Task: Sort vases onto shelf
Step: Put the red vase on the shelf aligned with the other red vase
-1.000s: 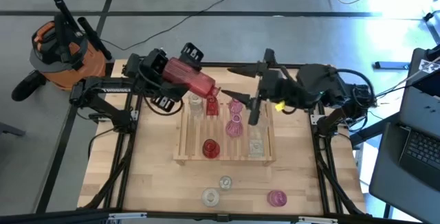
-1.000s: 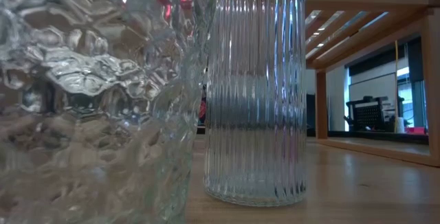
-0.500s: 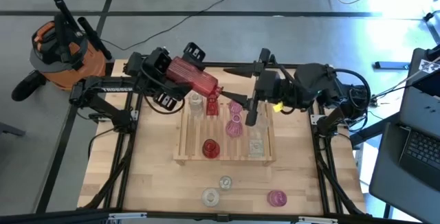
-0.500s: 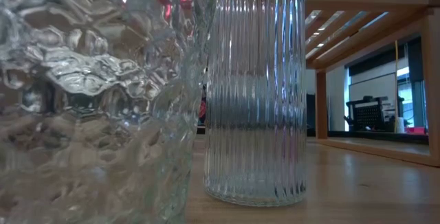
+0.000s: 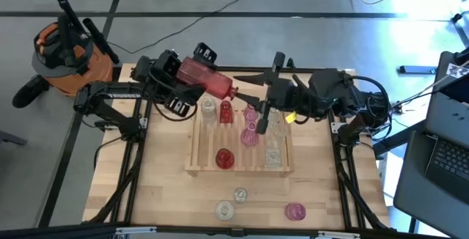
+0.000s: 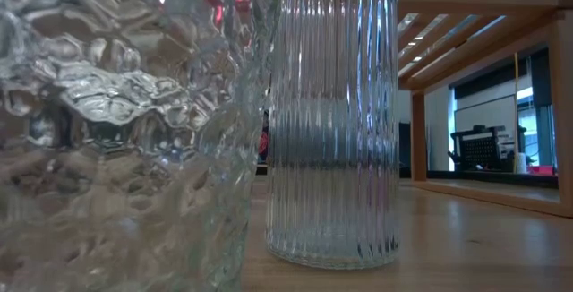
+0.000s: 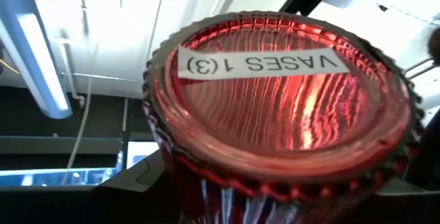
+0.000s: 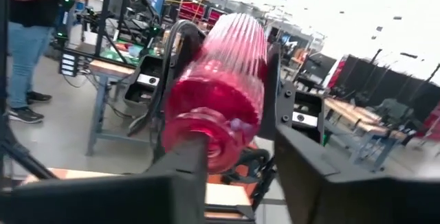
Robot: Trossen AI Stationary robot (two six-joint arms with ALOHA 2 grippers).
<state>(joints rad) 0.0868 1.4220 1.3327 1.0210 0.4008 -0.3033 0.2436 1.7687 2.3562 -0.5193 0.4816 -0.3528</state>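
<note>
A large red ribbed vase (image 5: 209, 81) hangs tilted over the far edge of the slatted wooden shelf (image 5: 196, 147), with my left gripper (image 5: 187, 74) shut on it. My right gripper (image 5: 250, 101) reaches in level from the table's right. Its open fingers stand on either side of the vase's mouth (image 8: 206, 138); I cannot tell whether they touch it. Several small clear, pink and red vases stand on their bases on the shelf, among them a red one (image 5: 224, 158) and a pink one (image 5: 251, 133). My left gripper pinches the red vase's ribbed body (image 8: 227, 59) between its two fingers (image 8: 275, 80), which lie along the vase from its base end. The labelled base (image 7: 275, 66) faces the wrist. The vase is lifted clear and slants, mouth toward the table's right.
Two clear vases (image 5: 239, 194) (image 5: 224, 210) and a pink one (image 5: 294, 211) stand on the tabletop near its front edge. The clear ones, a ribbed one (image 6: 331, 122) and a bumpy one (image 6: 116, 131), fill the low view. An orange canister (image 5: 66, 52) stands off the far left corner. A person (image 8: 27, 31) stands in the room.
My right gripper has moved toward the table's left and far edge, up to the mouth of the red vase. My left gripper has kept the vase in place.
</note>
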